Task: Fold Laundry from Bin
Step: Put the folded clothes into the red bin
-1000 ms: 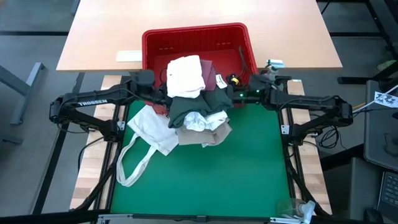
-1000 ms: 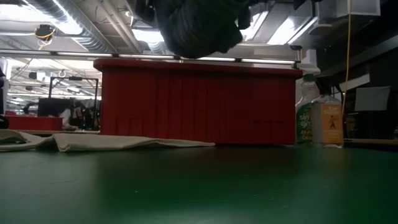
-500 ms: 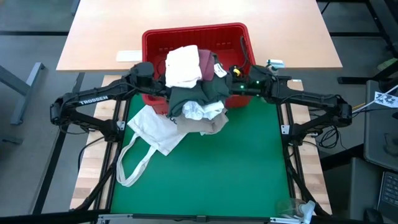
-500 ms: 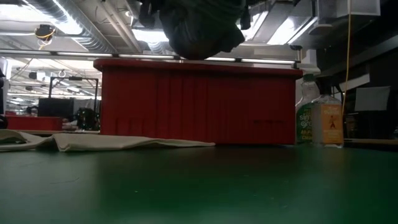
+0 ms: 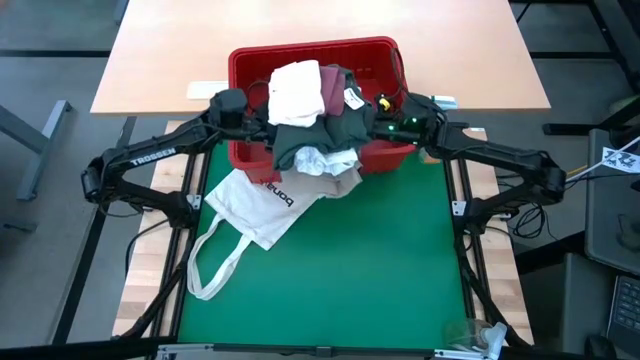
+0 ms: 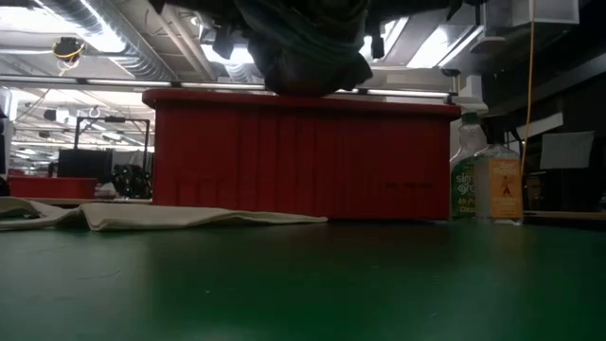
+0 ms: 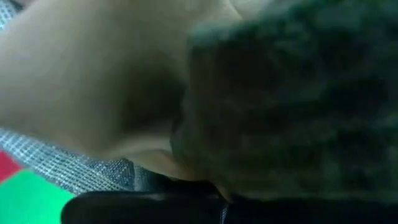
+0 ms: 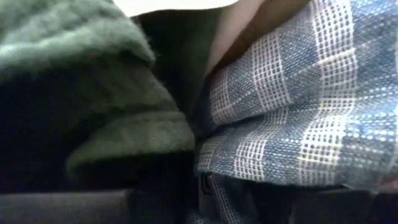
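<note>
A bundle of laundry (image 5: pixel 315 135) hangs between my two grippers over the near rim of the red bin (image 5: pixel 300 50). A white shirt (image 5: pixel 297 92) and a maroon piece (image 5: pixel 333 92) lie on top of it. Below them come a dark green top, a white piece and tan cloth (image 5: pixel 338 185). My left gripper (image 5: pixel 262 128) is shut in the bundle's left side. My right gripper (image 5: pixel 378 125) is part open in its right side. In the low view the bundle (image 6: pixel 303 47) hangs above the bin (image 6: pixel 303 156). My left gripper comes level from the table's left into the bundle's left side, where tan cloth (image 7: pixel 93 81) and dark green cloth (image 7: pixel 292 93) crowd against it. The cloth hides the fingertips and which layers they have. The bundle hangs clear of the table. My right gripper comes level from the table's right into the bundle's right side. Dark green cloth (image 8: pixel 81 74) and blue-checked cloth (image 8: pixel 298 106) bunch up between its fingers. The cloth hides the fingertips. The bundle sags slack below and between both grippers.
A white tote bag (image 5: pixel 255 205) with black lettering lies flat on the green mat (image 5: pixel 380 260) at the left, its long straps trailing toward the near edge. Bottles (image 6: pixel 488 185) stand right of the bin. A tan tabletop (image 5: pixel 450 50) lies beyond the bin.
Both grippers have gone toward the table's far edge, carrying the bundle from over the green mat to over the bin's near rim. The bundle stays lifted. The tote bag has stayed put, and its lettering now shows.
</note>
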Action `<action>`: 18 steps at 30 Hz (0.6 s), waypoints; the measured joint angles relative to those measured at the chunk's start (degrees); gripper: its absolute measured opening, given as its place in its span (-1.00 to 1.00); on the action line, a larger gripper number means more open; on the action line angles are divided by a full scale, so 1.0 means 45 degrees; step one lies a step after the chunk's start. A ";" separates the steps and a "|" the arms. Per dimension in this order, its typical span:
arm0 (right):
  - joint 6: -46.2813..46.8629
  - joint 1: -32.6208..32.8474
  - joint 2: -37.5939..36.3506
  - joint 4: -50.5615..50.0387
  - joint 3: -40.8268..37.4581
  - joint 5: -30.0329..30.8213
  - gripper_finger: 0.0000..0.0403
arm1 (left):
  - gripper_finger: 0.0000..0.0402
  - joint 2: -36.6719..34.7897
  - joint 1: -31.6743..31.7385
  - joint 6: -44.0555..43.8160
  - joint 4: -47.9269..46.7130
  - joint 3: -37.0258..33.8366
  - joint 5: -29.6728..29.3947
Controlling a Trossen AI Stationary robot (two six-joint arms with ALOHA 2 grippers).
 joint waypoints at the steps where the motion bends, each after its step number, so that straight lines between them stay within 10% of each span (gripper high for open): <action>1: 0.0000 -0.0060 0.0050 0.0037 0.0000 -0.0001 -0.26 | -1.00 0.0017 0.0069 0.0002 0.0016 0.0000 0.0001; 18: 0.0091 -0.1829 0.1721 0.1591 0.0000 -0.0438 -0.26 | -1.00 0.0579 0.2081 0.1023 -0.0106 -0.0010 -0.0228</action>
